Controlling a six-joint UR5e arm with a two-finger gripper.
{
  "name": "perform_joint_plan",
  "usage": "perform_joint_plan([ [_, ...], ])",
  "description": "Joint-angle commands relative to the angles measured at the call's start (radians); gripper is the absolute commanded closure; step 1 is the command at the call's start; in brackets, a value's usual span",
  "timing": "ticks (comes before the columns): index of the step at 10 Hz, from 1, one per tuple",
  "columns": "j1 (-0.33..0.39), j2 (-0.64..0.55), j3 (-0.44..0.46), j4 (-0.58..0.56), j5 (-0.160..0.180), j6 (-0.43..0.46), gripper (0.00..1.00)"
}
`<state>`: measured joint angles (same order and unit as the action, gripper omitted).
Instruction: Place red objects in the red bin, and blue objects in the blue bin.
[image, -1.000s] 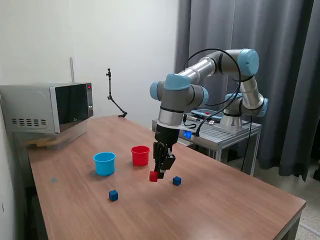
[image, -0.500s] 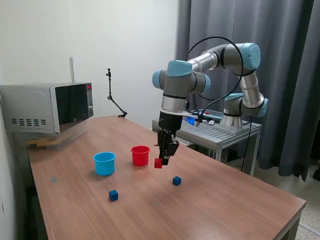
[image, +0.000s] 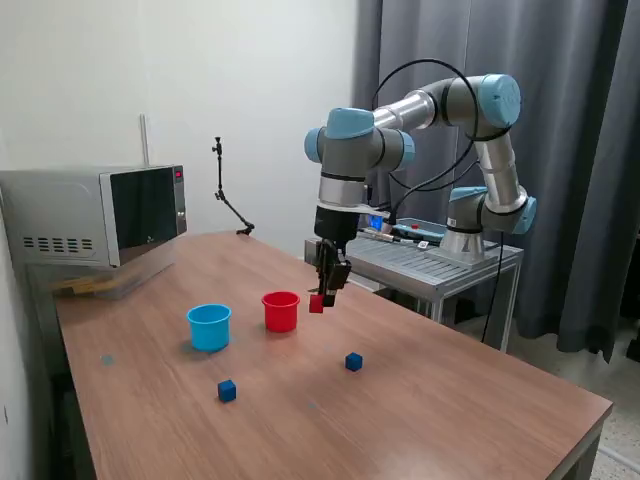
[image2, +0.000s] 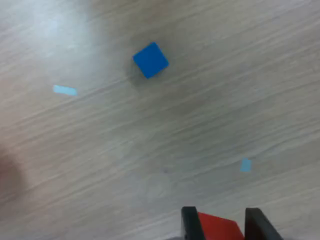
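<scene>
Your claw (image: 318, 298) is squeezing a red cube (image: 317, 303) up in the air, just beside the red cup (image: 281, 311) on the table (image: 450, 400).

Claw (image: 320, 299) holds red cube (image: 316, 303) aloft beside red cup (image: 281, 311).

Even, soft indoor light fills the exterior view; shadows are faint. In the wrist view the wooden brown tabletop (image2: 150, 130) looks slightly soft, with pale glare in one corner and blurred edges.
</scene>
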<state>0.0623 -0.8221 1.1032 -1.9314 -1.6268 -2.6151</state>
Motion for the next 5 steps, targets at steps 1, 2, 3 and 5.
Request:
perform_joint_plan([
  [1,-0.041,-0.035,0.049,0.006,0.002,0.004,1.00],
  [2,-0.048,-0.054,0.070,0.005,0.002,0.004,1.00],
  [3,-0.070,-0.074,0.096,0.005,0.002,0.004,1.00],
  [5,-0.103,-0.106,0.141,0.005,0.002,0.004,1.00],
])
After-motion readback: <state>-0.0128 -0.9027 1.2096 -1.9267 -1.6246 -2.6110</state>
